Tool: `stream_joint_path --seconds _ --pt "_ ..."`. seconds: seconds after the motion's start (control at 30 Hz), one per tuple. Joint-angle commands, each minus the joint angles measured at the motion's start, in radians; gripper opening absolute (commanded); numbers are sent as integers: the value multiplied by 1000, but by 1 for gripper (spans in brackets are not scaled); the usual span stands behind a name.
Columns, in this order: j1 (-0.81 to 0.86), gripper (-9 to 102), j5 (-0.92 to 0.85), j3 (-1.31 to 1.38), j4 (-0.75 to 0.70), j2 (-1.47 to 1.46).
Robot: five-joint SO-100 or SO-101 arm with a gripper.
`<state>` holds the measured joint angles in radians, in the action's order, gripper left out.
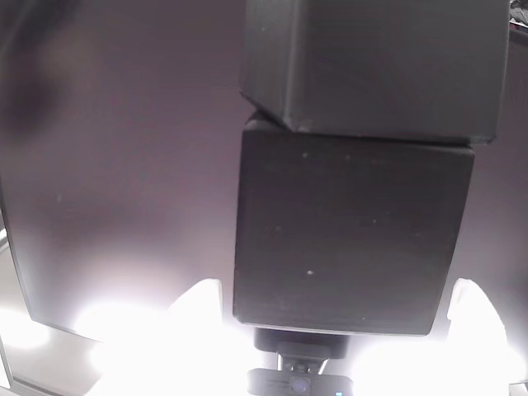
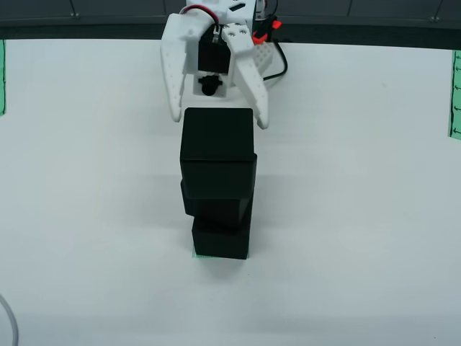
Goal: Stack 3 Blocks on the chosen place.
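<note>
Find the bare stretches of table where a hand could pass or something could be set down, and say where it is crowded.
In the view from above, the white table lies bare left of the stack of blocks and right of it toward the green strip, and in front of it. It is crowded behind the stack, where the open gripper flanks the top block.

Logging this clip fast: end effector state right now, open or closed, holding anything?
End effector: open, holding nothing; its white fingers stand spread just behind the top block of the three-block stack, apart from it.
</note>
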<state>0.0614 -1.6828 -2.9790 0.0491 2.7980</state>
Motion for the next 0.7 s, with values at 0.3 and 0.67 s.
stream_joint_path --seconds 0.3,0.67 --pt "-35 32 132 238 -364 17" --pt "-40 30 256 512 -770 38"
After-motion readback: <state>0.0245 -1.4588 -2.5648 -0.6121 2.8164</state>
